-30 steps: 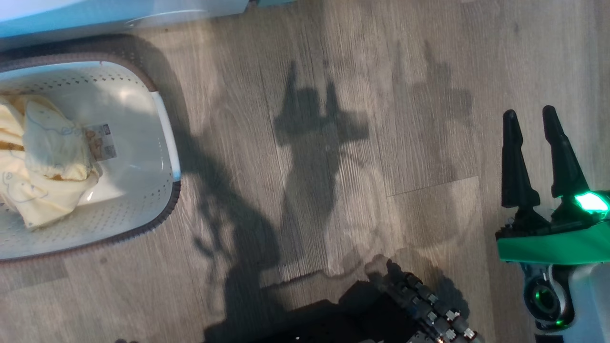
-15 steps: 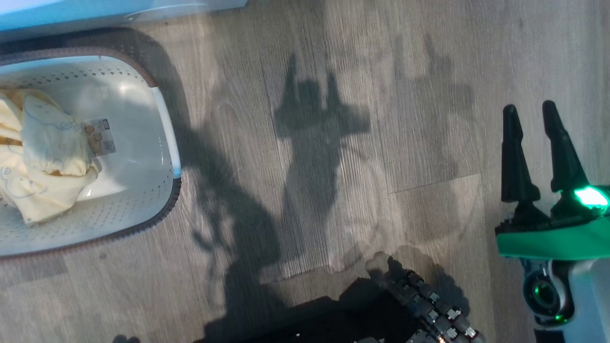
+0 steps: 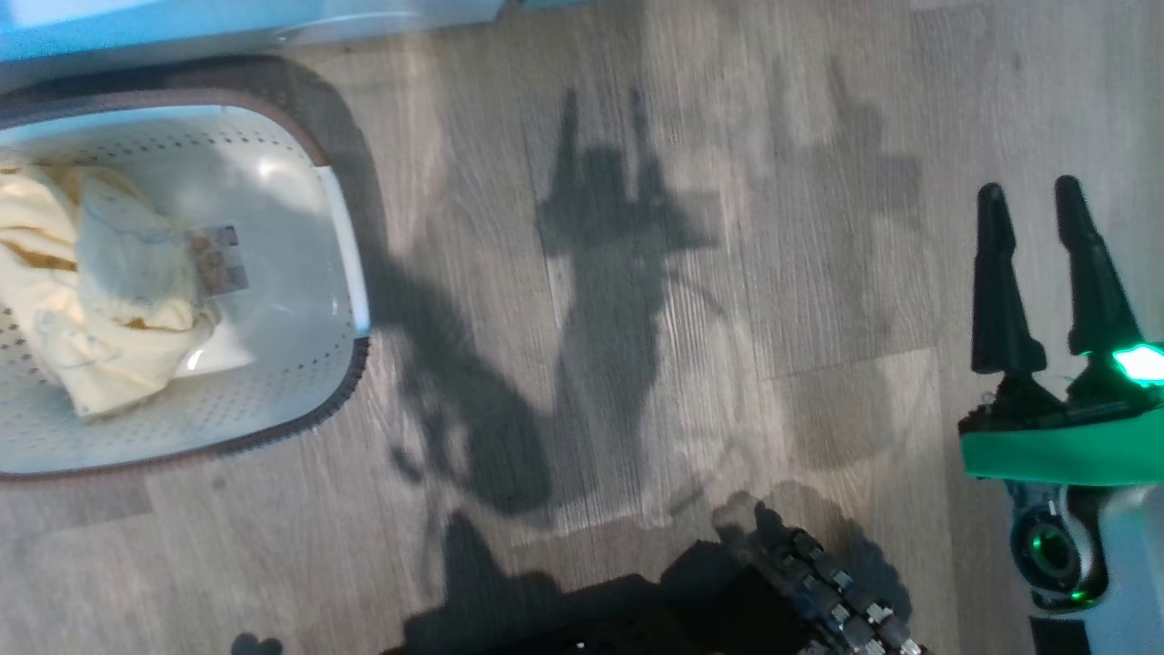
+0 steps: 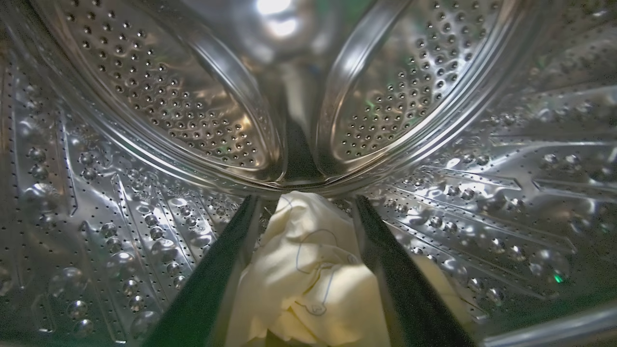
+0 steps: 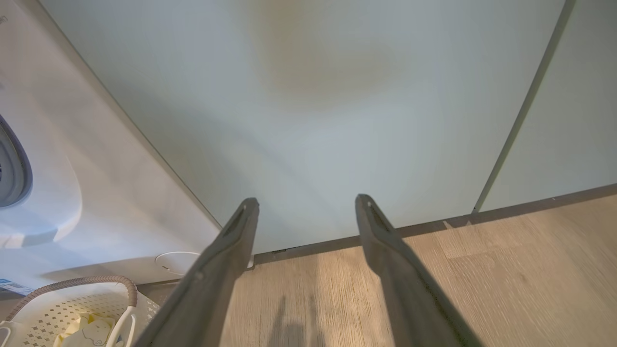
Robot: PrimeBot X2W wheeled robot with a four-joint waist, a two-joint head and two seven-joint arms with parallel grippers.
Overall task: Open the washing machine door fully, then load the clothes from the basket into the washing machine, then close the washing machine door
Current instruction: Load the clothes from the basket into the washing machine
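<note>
Inside the steel drum point(image 4: 144, 120) of the washing machine point(image 5: 72, 193), a pale yellow garment point(image 4: 308, 274) is seen lying loose on the drum wall between the two fingers of the left pincer point(image 4: 306, 198). Its jaws are spread wide rather than clamped on the cloth, so the garment is judged to have just been let go. More clothes point(image 3: 100, 300) are left in the basket point(image 3: 350, 364) on the floor point(image 3: 727, 273), heaped as they were a second ago; only the head camera has shifted slightly. The right pincer point(image 3: 1029, 184) is held wide and empty above the floor, well apart from the basket. One garment is thus judged delivered; the left arm has yet to be withdrawn, the remaining clothes fetched, and the door closed afterwards.
</note>
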